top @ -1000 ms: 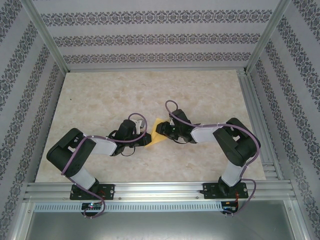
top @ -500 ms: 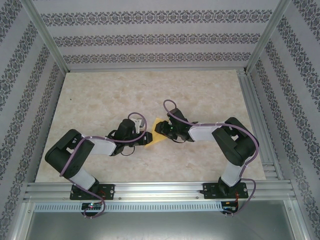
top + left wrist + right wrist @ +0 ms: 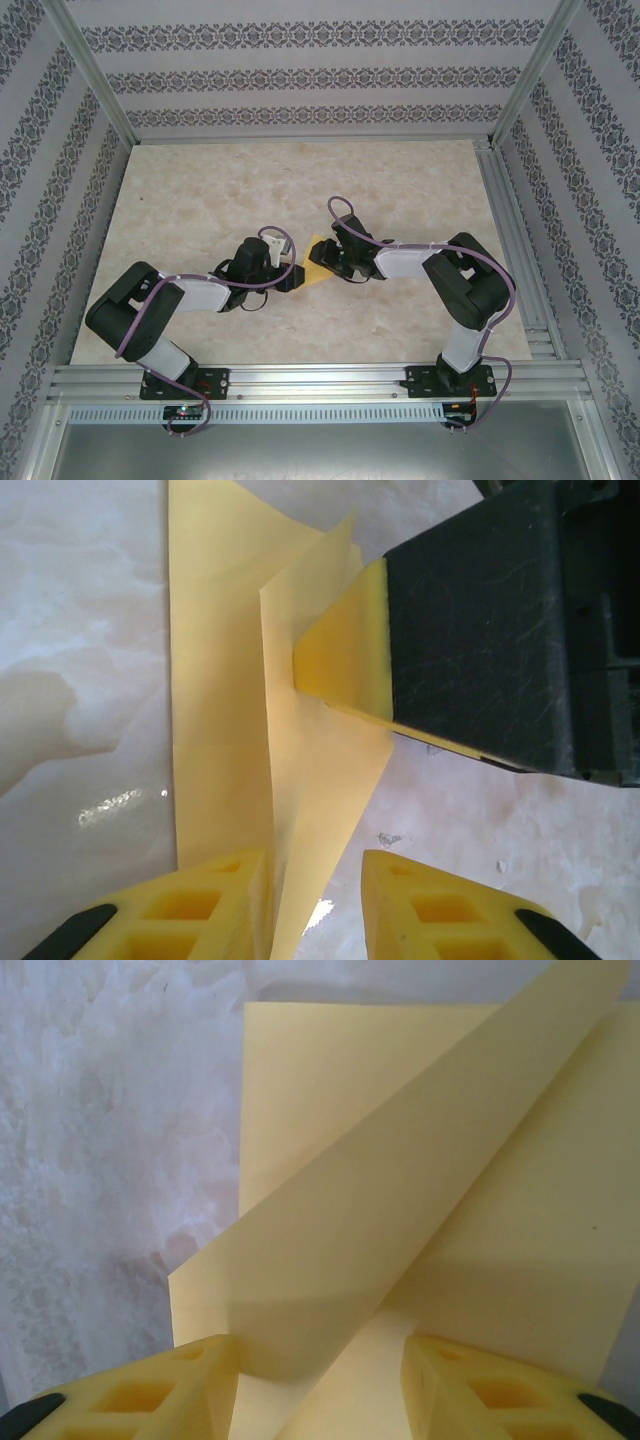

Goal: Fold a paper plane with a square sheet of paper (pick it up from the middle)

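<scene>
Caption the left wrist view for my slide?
Left gripper, open, faces the partly folded yellow paper; the right gripper touches its raised flap.

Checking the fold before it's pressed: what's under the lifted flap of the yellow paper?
Under the lifted flap is the rest of the yellow paper, lying on the marbled table. Where the flap curls down near the fold, the layer beneath is covered.

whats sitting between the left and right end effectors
The partly folded square sheet of paper lies between the left end effector and the right end effector in the top view; the left wrist view shows its raised fold.
</scene>
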You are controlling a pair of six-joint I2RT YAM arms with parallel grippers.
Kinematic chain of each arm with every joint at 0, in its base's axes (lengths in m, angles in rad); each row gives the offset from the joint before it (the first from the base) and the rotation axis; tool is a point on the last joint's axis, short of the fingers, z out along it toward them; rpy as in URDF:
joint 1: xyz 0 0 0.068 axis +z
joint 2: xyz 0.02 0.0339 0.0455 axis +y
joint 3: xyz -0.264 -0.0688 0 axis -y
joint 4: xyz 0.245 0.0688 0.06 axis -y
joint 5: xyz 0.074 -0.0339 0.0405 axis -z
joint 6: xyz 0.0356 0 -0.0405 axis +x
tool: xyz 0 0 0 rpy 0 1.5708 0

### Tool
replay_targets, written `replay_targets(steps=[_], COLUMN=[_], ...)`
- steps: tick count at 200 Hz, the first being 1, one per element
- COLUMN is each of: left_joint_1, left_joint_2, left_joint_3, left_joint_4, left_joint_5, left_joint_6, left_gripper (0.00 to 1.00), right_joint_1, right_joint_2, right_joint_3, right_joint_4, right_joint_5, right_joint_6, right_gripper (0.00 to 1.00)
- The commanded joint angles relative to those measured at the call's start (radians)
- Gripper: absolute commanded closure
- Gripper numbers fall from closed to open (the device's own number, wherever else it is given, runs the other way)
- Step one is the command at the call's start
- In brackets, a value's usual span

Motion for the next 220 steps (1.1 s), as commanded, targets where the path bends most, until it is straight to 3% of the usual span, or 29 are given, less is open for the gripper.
replay_targets(steps=[1,51,102,220], left_joint_1=[0.008,0.009,0.009,0.042], left_joint_2=[0.028,0.055,0.062,-0.227], left_joint_3=[0.02,0.033,0.027,-0.003], left_joint_4=[-0.027,-0.044,-0.061,-0.238], left_joint_5=[-0.005,-0.014,-0.017,-0.135], left_joint_6=[0.033,0.016,-0.02,-0.122], left_gripper=[0.71,0.84,0.88,0.65], right_joint_1=[0.012,0.018,0.035,0.08], right_joint_2=[0.059,0.067,0.101,0.156], right_joint_3=[-0.013,0.007,0.064,0.18], right_joint_4=[-0.116,-0.165,-0.307,-0.523], right_joint_5=[0.056,0.073,0.156,0.277], right_joint_6=[0.018,0.019,0.013,0.01], right_gripper=[0.52,0.51,0.51,0.49])
